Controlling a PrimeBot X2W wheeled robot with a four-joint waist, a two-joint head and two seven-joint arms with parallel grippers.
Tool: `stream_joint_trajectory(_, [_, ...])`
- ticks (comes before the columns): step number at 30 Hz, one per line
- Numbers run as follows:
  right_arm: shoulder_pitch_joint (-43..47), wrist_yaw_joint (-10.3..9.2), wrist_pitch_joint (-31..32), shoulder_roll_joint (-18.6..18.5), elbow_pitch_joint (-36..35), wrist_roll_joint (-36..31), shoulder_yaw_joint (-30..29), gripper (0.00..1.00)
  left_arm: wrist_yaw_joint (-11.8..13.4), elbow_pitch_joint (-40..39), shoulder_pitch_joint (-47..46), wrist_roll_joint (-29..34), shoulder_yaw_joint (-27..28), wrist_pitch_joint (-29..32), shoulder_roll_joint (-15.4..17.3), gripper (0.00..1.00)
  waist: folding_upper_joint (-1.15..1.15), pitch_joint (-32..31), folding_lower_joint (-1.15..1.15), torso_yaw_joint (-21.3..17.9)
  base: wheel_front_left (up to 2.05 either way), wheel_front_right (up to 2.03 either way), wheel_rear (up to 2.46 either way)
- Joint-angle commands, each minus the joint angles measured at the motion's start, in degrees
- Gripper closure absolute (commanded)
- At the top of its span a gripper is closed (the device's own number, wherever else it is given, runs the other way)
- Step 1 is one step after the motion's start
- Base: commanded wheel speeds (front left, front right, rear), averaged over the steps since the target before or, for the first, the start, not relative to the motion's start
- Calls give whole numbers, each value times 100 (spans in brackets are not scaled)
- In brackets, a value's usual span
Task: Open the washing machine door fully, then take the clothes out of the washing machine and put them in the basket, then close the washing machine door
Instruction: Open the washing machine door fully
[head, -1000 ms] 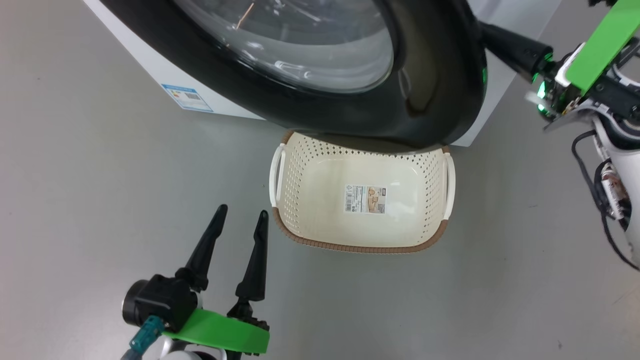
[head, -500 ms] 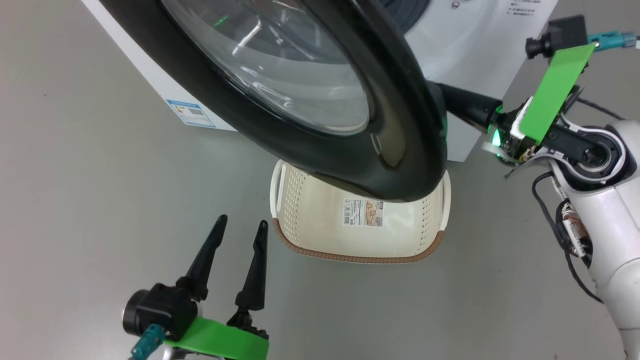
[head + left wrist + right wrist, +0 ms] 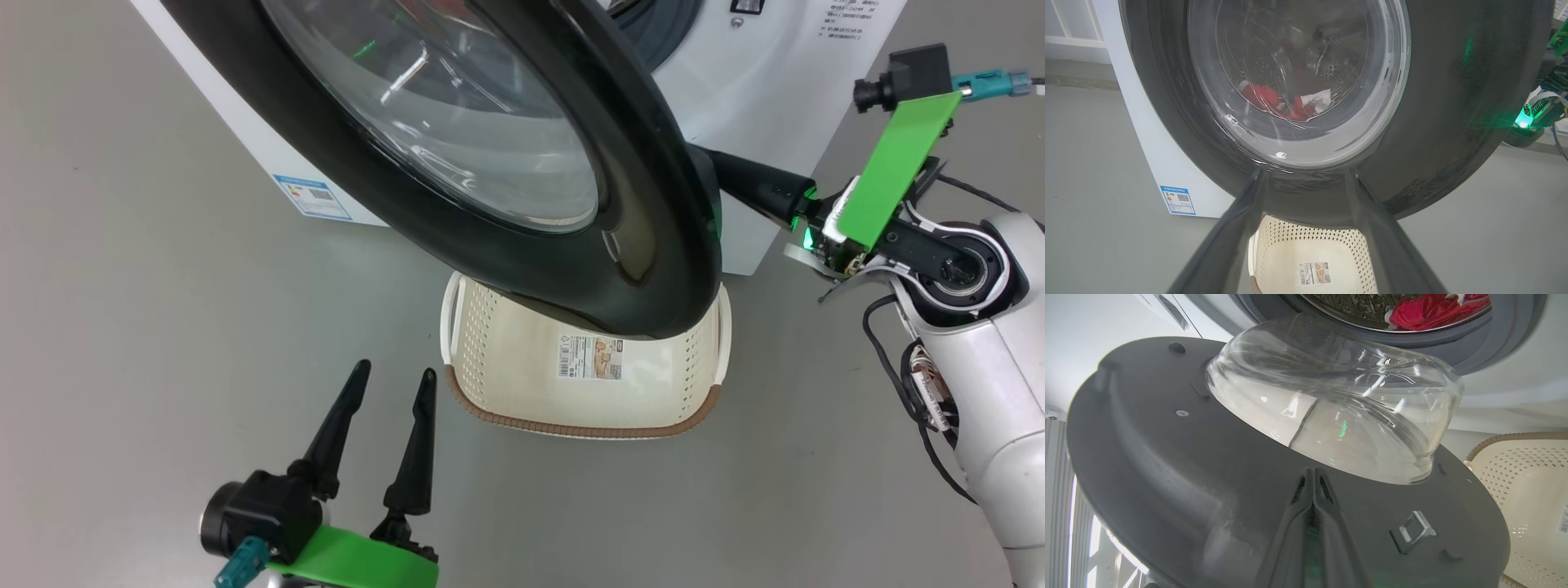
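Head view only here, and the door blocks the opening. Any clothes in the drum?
Observer: Yes. The right wrist view shows red clothes lying in the drum.
Operator: Right side, open or shut?
Observer: The right gripper is shut, fingertips together at the inner face of the washing machine door, just below the glass bowl.
Operator: Latch?
Observer: A metal latch hook sticks out of that inner face, right of the fingers in that view.

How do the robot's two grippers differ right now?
The left gripper has its jaws open; the right gripper has them shut. The left hangs over the floor beside the basket, touching nothing; the right reaches behind the washing machine door, tips at its inner face. Both have two long dark fingers.
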Motion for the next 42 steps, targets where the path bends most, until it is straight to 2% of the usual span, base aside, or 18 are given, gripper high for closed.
stream_joint_trajectory(1, [122, 44, -91, 67, -106, -90, -42, 79, 8, -135, 56, 46, 203, -45, 57, 0, 0, -27, 0, -9, 0, 0, 0])
stream_joint_trajectory(2, [135, 44, -130, 57, -83, -110, -64, 77, 0, -136, 61, 43, 210, -45, 57, 0, 0, -41, 0, -12, 0, 0, 0])
stream_joint_trajectory(4, [162, 44, -259, 29, -48, -163, -128, 61, -22, -131, 71, 45, 219, -45, 57, 0, 0, -74, 0, -15, 0, 0, 0])
stream_joint_trajectory(6, [182, 44, -305, 19, -33, -179, -152, 58, -36, -126, 76, 50, 226, -45, 57, 0, 0, -91, 0, -19, 0, 0, 0])
stream_joint_trajectory(7, [206, 44, -365, -4, -20, -215, -171, 53, -50, -121, 80, 55, 235, -45, 57, 0, 0, -110, 0, -24, 0, 0, 0])
stream_joint_trajectory(9, [276, 44, -547, -59, 23, -358, -174, 0, -86, -112, 94, 64, 260, -45, 57, 0, 0, -168, 0, -44, 0, 0, 0])
stream_joint_trajectory(19, [946, 44, -1069, -112, 38, -433, -147, 0, -202, -62, 270, 152, 485, -45, 57, 0, 0, -504, 0, -292, 0, 0, 0])
stream_joint_trajectory(29, [1802, 44, -1279, -165, -6, -279, -142, 0, -242, -31, 500, 265, 799, -45, 57, 0, 0, -745, 0, -715, 0, 0, 0])
stream_joint_trajectory(42, [2878, 44, -1693, -204, -23, -232, -254, 0, -258, 35, 730, 297, 991, -45, 57, 0, 0, -1008, 0, -1003, 0, 0, 0])
